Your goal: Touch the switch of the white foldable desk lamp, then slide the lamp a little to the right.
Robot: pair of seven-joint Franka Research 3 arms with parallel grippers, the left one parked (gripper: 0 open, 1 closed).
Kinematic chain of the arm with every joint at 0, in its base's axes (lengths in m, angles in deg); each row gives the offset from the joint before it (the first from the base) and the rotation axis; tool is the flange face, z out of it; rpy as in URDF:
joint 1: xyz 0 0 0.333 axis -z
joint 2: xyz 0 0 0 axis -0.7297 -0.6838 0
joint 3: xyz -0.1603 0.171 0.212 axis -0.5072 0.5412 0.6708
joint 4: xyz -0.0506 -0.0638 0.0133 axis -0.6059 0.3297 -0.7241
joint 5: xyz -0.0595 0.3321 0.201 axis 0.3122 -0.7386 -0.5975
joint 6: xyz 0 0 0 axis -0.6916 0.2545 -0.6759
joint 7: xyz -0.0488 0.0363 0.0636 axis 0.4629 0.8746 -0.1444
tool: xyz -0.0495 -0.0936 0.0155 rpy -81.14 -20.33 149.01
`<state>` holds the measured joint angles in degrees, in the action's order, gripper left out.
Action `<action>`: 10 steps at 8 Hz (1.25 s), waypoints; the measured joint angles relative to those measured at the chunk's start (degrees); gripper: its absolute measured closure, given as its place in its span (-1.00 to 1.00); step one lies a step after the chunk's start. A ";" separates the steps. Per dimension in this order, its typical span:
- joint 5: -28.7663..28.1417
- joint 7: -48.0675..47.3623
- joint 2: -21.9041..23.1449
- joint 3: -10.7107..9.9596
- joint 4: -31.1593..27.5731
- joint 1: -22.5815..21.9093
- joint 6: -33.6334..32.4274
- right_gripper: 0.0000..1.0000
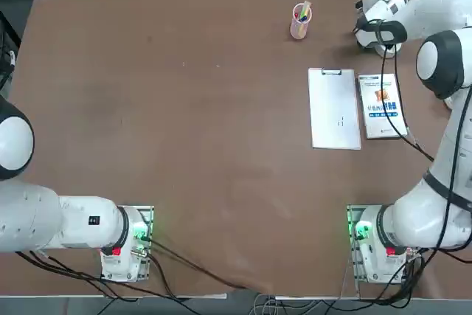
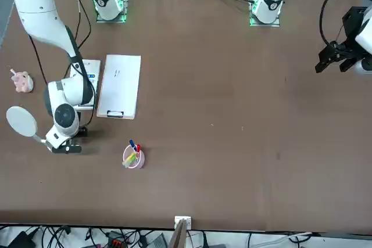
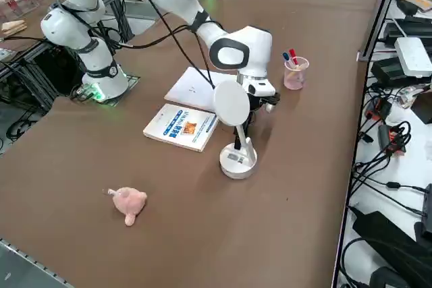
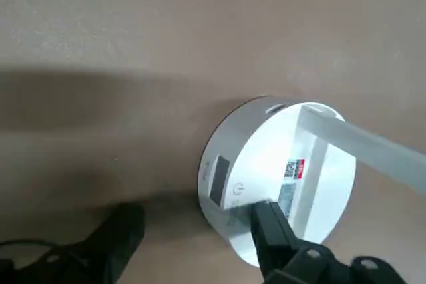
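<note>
The right gripper (image 4: 193, 231), fingers spread and holding nothing, hangs low over the white foldable desk lamp (image 3: 237, 146); one fingertip (image 4: 266, 214) touches its base, at the book's (image 3: 179, 127) four o'clock.

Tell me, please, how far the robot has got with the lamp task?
Nothing looks finished. In hand: the right gripper, fingers spread, is low at the round disc base of the white foldable desk lamp; one fingertip lies over the base beside the power symbol. Whether it presses the switch cannot be told. Left: sliding the lamp to the right.
</note>
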<state>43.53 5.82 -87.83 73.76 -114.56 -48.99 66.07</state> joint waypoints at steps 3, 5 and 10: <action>0.00 0.00 0.27 0.29 0.65 -0.41 0.10 -1.00; 0.00 0.00 2.47 0.59 0.84 -1.13 -1.33 -1.00; 0.21 0.92 9.76 1.00 1.67 -9.89 -16.68 -1.00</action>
<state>43.74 6.74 -78.07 74.77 -112.89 -58.88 49.40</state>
